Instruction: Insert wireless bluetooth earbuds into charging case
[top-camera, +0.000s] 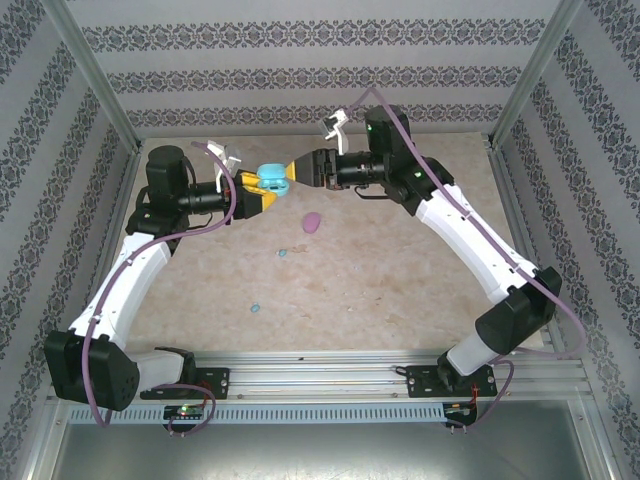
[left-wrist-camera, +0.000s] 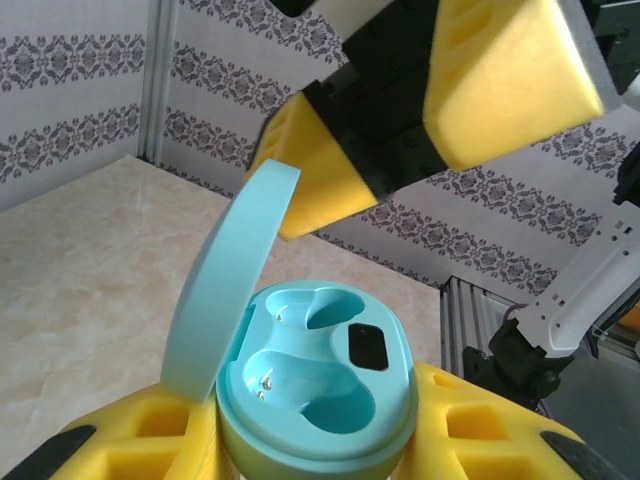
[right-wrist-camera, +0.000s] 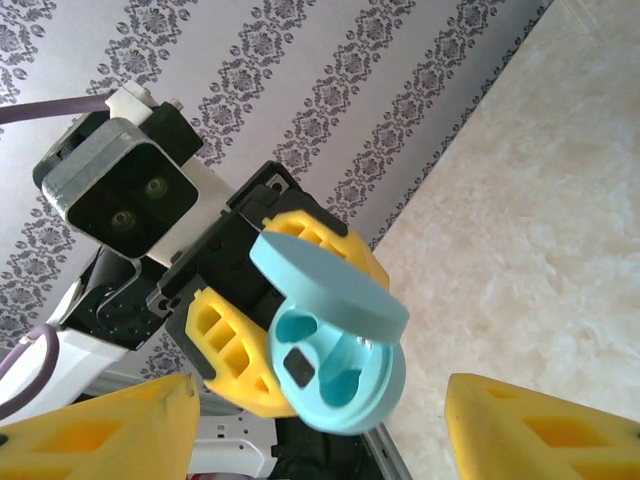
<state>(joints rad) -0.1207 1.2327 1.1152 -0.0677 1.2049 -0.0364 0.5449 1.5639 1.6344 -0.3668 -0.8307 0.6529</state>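
Lying on the table (top-camera: 420, 300), the far blue bud (top-camera: 283, 252) and the near blue bud (top-camera: 254, 307) are well apart from each other and from the charging case (top-camera: 272, 177), which is held up in the air. A pink-purple piece (top-camera: 312, 221) lies near the far blue bud; I cannot tell if it is a bud or a case.

The case is light blue, its lid (left-wrist-camera: 225, 290) stands open, and both sockets (left-wrist-camera: 310, 390) inside are empty. The left gripper (top-camera: 258, 192) has its fingers closed on the body of the case from two sides. The right gripper (top-camera: 293, 170) is just at the lid, with its fingers spread wide and holding nothing. Whether one finger touches the rim, I cannot tell.

In my judgement the case is open enough, and fetching a bud is the step in hand. The right gripper should draw back without pushing the lid shut. The left one should hold the sockets facing up. For such a small, smooth bud the fingers should come straight from above, narrowed first, and close gently, or it may slip away.
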